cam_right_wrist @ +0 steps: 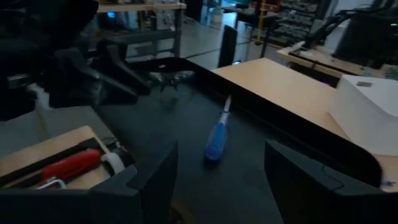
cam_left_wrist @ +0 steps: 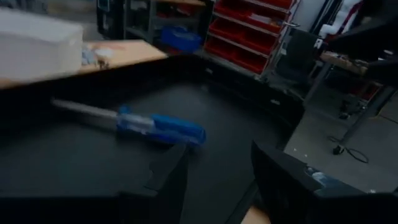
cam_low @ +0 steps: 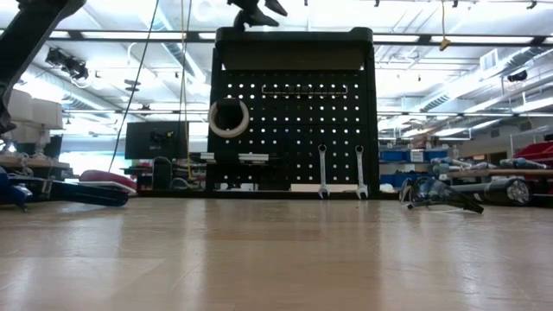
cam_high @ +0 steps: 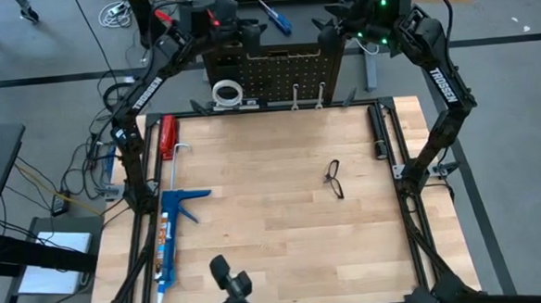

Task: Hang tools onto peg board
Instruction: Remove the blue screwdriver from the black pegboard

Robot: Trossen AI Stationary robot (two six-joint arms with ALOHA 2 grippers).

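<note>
While both arms reached high behind the peg board (cam_high: 276, 72), the left end effector (cam_left_wrist: 214, 180) and right end effector (cam_right_wrist: 217, 180) hung released above the blue-handled screwdriver (cam_right_wrist: 217, 138), lying on a dark surface; wrenches (cam_low: 321, 171) and tape roll (cam_low: 228, 118) hung on the board, and safety glasses (cam_high: 334, 179) lay on the bench (cam_high: 275, 235).

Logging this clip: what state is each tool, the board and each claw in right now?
Tape: hung on board.
Two wrenches: hung on board.
Glasses: lying on table, unhung.
Screwdriver: lying behind board, unhung.
Board: upright.
Left claw: open, empty.
Right claw: open, empty.
</note>
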